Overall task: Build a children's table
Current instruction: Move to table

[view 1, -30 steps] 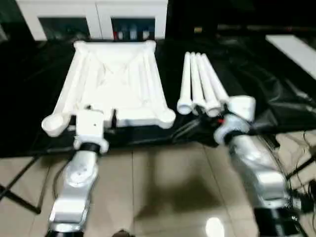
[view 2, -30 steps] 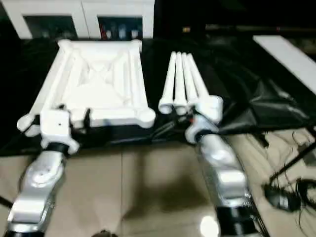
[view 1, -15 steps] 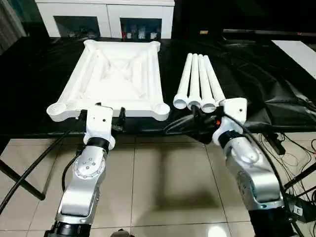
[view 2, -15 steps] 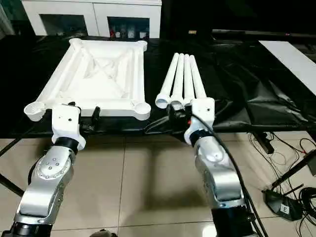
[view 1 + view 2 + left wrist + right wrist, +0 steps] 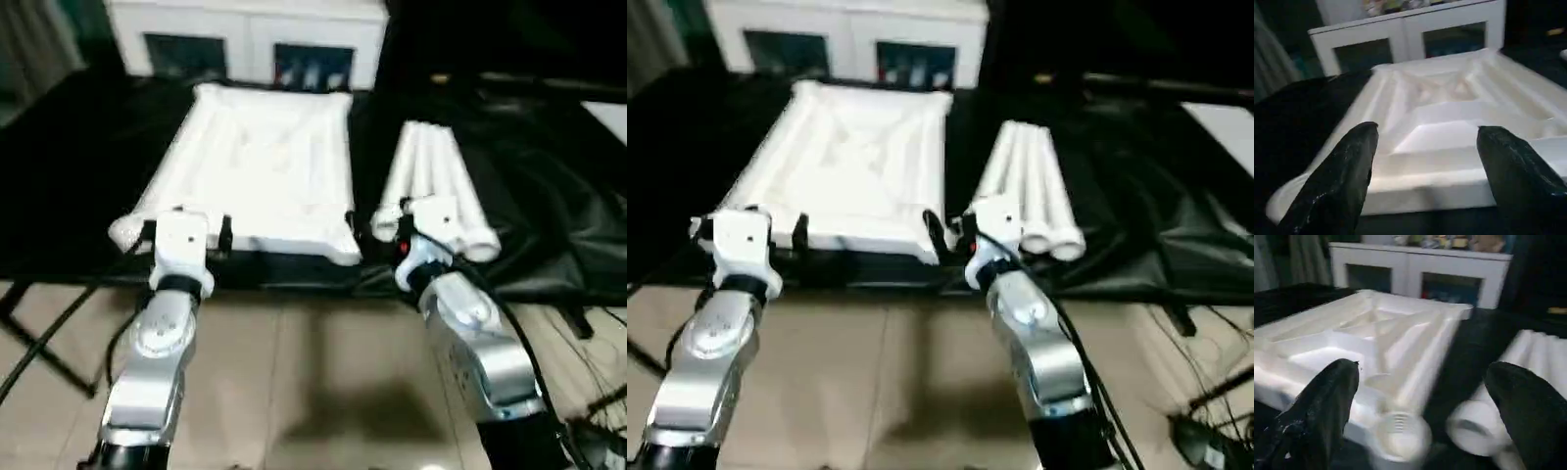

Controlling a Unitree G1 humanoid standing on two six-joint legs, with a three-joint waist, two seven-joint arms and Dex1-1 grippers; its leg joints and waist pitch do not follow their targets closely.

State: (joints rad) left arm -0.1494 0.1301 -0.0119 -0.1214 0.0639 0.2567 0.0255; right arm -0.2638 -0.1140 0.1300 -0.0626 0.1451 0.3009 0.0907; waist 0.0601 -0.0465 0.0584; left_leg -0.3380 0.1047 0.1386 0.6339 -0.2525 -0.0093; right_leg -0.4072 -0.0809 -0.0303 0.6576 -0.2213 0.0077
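Note:
The white tabletop (image 5: 257,162) lies ribbed side up on the black-covered bench, a round socket (image 5: 1400,435) at its near right corner. Several white tube legs (image 5: 433,181) lie side by side to its right, open ends (image 5: 1473,427) towards me. My left gripper (image 5: 186,231) hovers at the tabletop's near left edge, fingers (image 5: 1347,171) wide open and empty. My right gripper (image 5: 952,231) sits low in front of the gap between the near right corner and the legs, also open and empty, its fingers (image 5: 1327,401) spread to either side of the socket and leg ends.
A white cabinet with glass doors (image 5: 245,29) stands behind the bench. The black cloth (image 5: 549,186) hangs crumpled at the right. Below my arms is the tiled floor (image 5: 313,372), with cables (image 5: 1205,431) at the lower right and a dark stand leg (image 5: 39,333) at the left.
The camera has shifted. My right gripper has swung left, from in front of the leg ends towards the tabletop's near right corner. The left gripper stays at the near edge.

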